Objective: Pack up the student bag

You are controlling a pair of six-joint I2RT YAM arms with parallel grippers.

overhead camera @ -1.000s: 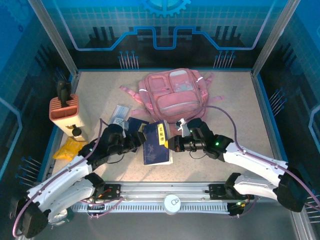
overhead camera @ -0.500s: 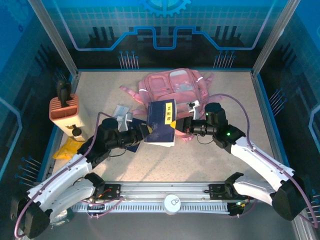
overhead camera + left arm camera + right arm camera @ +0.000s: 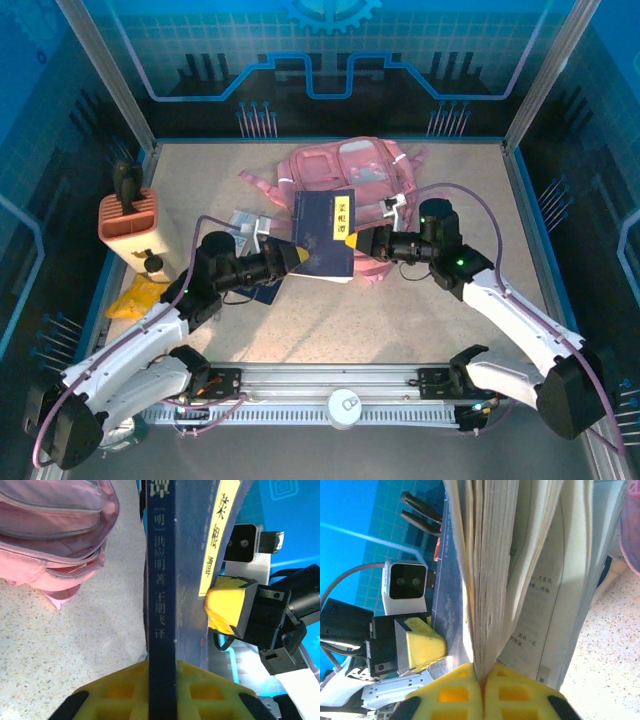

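Pink soft fabric made up the large student bag (image 3: 345,172), which lay flat on the speckled tabletop (image 3: 380,320) toward the far middle, its straps splayed to both sides. It looked light and floppy, with nothing stiff to keep its shape. My judgement was that any opening would sag shut unless held apart, and that the clear front panels and pale strips would be slick under a pad. The best holds seemed to be a strap, or the fabric lip beside a zip. Whether the main compartment was unzipped could not be told.

Both grippers were busy with a dark blue book (image 3: 325,235) bearing a yellow title strip. The left gripper (image 3: 290,256) was pinching it at the spine, its yellow pads pressed to either face in the left wrist view. The right gripper (image 3: 368,241) was clamped on the page edge from the opposite side.

The bag sat just beyond both grippers. From above, the book's far edge overlapped the bag's near edge. In the left wrist view the bag (image 3: 50,525) lay on the tabletop left of the book, apart from it.
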